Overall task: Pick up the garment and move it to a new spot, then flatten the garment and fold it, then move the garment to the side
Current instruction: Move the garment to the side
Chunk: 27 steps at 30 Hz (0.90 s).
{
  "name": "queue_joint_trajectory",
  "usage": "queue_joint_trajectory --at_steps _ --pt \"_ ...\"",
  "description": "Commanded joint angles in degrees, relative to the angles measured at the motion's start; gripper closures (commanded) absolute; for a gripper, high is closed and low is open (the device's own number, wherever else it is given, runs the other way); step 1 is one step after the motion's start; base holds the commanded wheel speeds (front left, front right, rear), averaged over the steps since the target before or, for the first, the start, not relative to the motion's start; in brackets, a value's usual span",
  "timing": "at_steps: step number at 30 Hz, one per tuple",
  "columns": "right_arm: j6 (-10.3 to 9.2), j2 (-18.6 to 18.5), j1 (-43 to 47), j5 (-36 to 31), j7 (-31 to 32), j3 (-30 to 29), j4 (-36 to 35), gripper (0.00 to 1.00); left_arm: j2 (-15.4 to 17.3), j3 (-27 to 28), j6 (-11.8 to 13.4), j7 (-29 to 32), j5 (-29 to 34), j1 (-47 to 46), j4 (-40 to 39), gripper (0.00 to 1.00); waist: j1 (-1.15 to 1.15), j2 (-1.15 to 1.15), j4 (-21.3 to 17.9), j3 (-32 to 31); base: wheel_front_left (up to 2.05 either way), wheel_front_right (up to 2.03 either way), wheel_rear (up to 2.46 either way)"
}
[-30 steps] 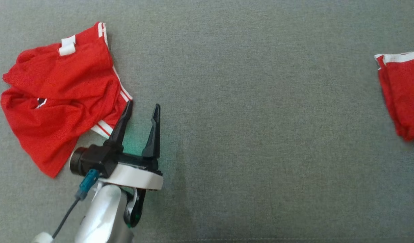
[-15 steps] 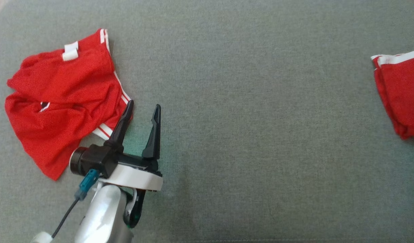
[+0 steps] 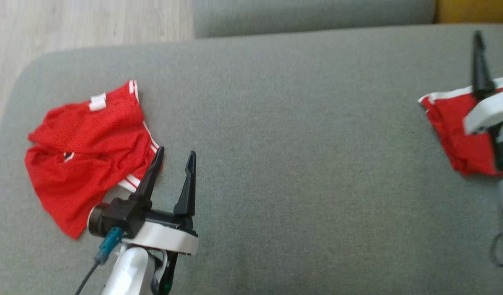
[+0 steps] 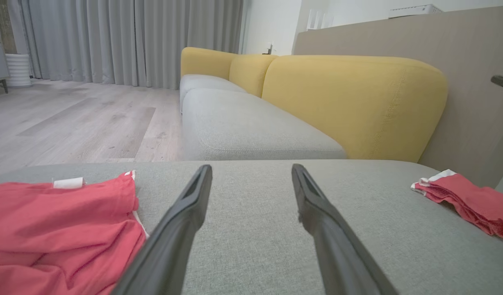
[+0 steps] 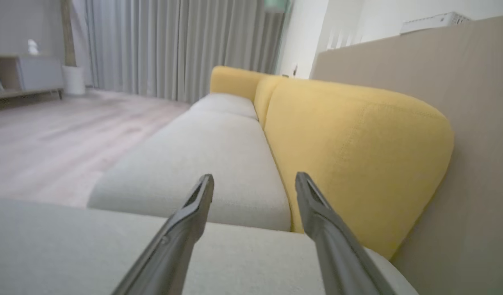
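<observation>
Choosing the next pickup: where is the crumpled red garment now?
Head view: the crumpled red garment lies on the grey cushion's left end, just left of the open left claw.

This is a home living room. A long sofa with grey woven-fabric seat cushions (image 4: 243, 127) and rounded mustard-yellow back cushions (image 4: 349, 98) stands against a tall beige wall panel (image 4: 472, 61). Floor-length pleated grey curtains (image 4: 124, 41) hang at the far end, above pale wood-plank flooring (image 4: 71, 123). A low grey sideboard (image 5: 38, 73) stands beside the curtains.

Matt mesh-cloth garment (image 3: 87, 139), coarse-woven fabric cushion (image 3: 296, 143), smooth wood-look floor (image 3: 91, 24).
</observation>
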Motion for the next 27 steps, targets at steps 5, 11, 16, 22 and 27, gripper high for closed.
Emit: queue_joint_trajectory --at_steps 5,11,16,22,27 --pt "-0.05 6.89 7.67 4.55 -3.63 1.40 -8.30 0.00 0.19 2.59 0.89 -0.55 -0.10 1.17 -2.58 0.00 0.01 0.00 -0.35 -4.71 0.00 0.00 0.00" --pt "-0.05 13.75 18.65 4.67 -8.32 2.26 -12.83 0.00 0.19 3.39 1.36 -0.55 -1.00 4.66 -3.32 0.00 0.01 0.00 0.00 -6.15 0.00 0.00 0.00" --pt "-0.05 14.92 24.64 4.19 -9.90 2.54 -13.77 0.00 0.19 3.68 1.64 -0.55 -2.74 5.86 -3.28 0.00 0.01 0.00 0.51 -6.21 0.00 0.00 0.00" --pt "-0.05 14.99 27.65 7.81 -10.36 5.38 -14.26 0.00 0.19 3.99 1.61 -0.55 -2.47 5.90 -3.04 0.00 0.01 0.00 0.82 -6.21 0.00 0.00 0.00" --pt "-0.05 15.00 27.57 8.97 -10.38 5.30 -15.48 0.00 0.19 3.99 1.62 -0.55 -2.55 5.52 -3.19 0.00 0.01 0.00 1.19 -6.07 0.00 0.00 0.00"
